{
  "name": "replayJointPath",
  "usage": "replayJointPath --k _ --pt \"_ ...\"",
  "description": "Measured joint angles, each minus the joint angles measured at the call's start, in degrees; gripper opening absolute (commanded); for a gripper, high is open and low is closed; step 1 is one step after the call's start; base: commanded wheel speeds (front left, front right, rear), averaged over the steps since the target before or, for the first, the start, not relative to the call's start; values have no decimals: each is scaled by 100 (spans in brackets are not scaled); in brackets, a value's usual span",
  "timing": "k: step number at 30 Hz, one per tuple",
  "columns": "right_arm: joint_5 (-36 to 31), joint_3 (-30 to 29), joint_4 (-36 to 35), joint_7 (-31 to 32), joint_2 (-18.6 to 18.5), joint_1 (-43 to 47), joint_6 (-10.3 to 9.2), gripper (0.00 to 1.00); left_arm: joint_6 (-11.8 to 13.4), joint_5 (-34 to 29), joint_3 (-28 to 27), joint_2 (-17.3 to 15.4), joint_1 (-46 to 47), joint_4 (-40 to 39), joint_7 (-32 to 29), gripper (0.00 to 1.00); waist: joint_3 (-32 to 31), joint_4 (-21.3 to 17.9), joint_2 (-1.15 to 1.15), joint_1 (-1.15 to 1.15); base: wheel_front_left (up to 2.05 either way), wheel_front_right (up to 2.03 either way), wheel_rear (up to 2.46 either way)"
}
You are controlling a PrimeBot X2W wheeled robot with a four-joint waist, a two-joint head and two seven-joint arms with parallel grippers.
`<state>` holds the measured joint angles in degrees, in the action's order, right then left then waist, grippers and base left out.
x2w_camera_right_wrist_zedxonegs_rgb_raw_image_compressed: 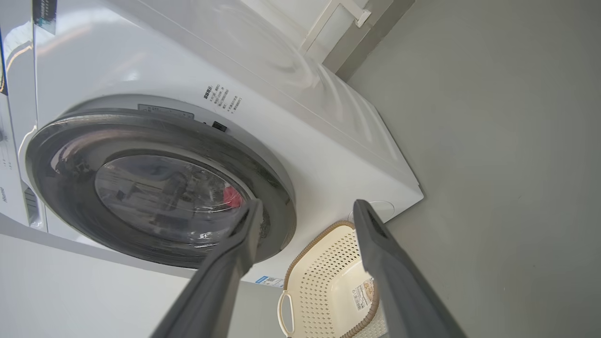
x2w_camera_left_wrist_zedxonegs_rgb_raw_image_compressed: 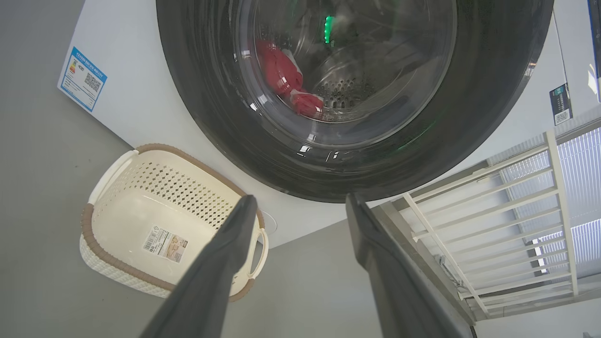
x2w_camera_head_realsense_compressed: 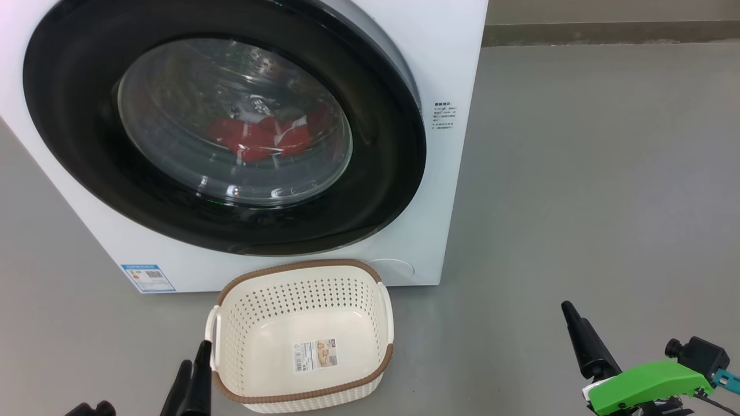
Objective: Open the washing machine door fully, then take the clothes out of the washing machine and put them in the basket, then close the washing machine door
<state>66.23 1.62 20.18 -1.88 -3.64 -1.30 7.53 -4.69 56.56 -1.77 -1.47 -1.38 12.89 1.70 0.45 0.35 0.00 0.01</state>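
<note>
Red cloth with white patches, the clothes point(x2w_camera_head_realsense_compressed: 260, 138), lies low in the drum behind the glass of the washing machine door point(x2w_camera_head_realsense_compressed: 225, 231), which sits shut against the front of the white washing machine point(x2w_camera_head_realsense_compressed: 457, 58). On the grey floor point(x2w_camera_head_realsense_compressed: 578, 173) just in front of the machine, below the door, stands the basket point(x2w_camera_head_realsense_compressed: 300, 268), upright, with the sticker on its bottom in plain sight. My left gripper point(x2w_camera_head_realsense_compressed: 194, 353) hangs in the air above and well back from the basket.

From my left wrist, the fingers of my left gripper point(x2w_camera_left_wrist_zedxonegs_rgb_raw_image_compressed: 300, 197) stand well apart and hold nothing. The door's black rim is beyond them and the basket point(x2w_camera_left_wrist_zedxonegs_rgb_raw_image_compressed: 89, 220) is off to the left. The clothes point(x2w_camera_left_wrist_zedxonegs_rgb_raw_image_compressed: 281, 75) show through the glass.

From my right wrist, my right gripper point(x2w_camera_right_wrist_zedxonegs_rgb_raw_image_compressed: 308, 204) is likewise spread wide and empty. The closed door point(x2w_camera_right_wrist_zedxonegs_rgb_raw_image_compressed: 61, 141) is to the left of its fingers. The basket point(x2w_camera_right_wrist_zedxonegs_rgb_raw_image_compressed: 305, 263) is between them on the floor against the machine's foot. A scrap of red point(x2w_camera_right_wrist_zedxonegs_rgb_raw_image_compressed: 232, 197) glints behind the glass.
</note>
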Motion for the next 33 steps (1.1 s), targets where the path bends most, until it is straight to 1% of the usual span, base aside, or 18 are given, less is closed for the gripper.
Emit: replayJointPath --k 7,13,33 --pt "-448 101 -5 -118 -30 0 0 100 118 -520 74 -19 -1 -96 103 100 -2 13 0 0 0 0 0" --pt "-789 166 -10 -201 -53 0 0 100 170 -933 143 -54 -20 -138 214 100 12 25 0 0 0 0 0" --pt "-1931 347 -41 -528 -141 -1 0 100 270 -2325 244 -93 -114 -236 547 100 39 16 0 0 0 0 0"
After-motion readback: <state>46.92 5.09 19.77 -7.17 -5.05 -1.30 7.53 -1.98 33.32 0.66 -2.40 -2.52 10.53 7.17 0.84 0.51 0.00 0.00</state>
